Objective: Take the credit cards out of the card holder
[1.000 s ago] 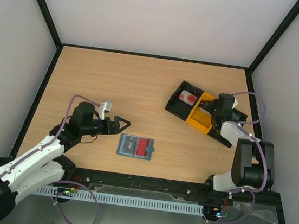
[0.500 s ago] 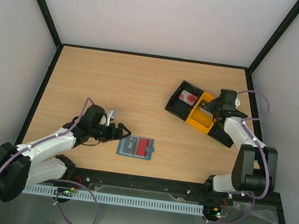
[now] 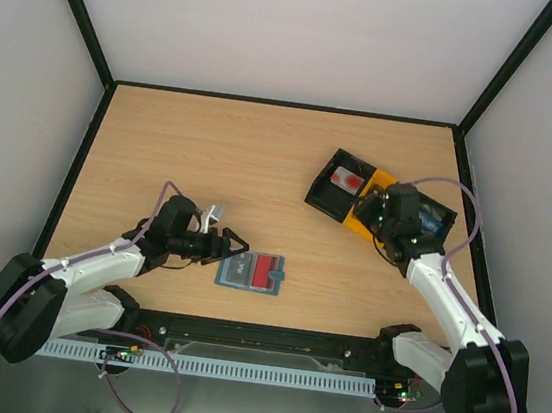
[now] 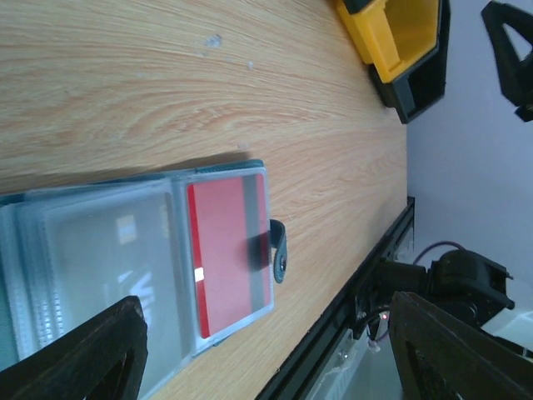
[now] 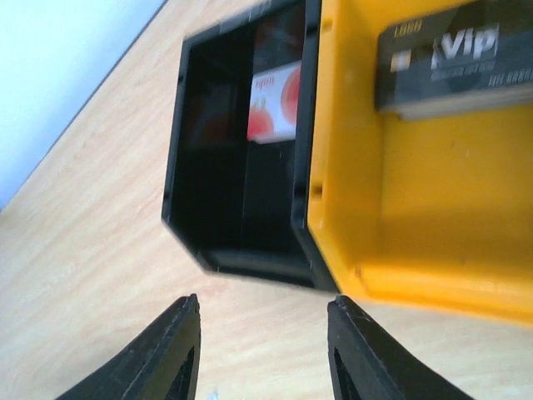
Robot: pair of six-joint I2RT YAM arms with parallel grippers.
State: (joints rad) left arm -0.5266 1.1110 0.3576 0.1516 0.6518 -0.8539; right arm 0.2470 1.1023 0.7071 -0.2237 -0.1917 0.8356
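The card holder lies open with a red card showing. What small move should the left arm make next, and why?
Probably ease the left gripper forward and down toward the red card. Its jaws stand open and empty at the near corner of the card holder, and the card sits in the pocket farther from them, not yet pulled out.

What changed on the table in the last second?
The left tool closed in on the card holder's left edge, jaws open. The right tool rose and moved sideways over the tray, empty. The card holder, its red card and the tray stayed put.
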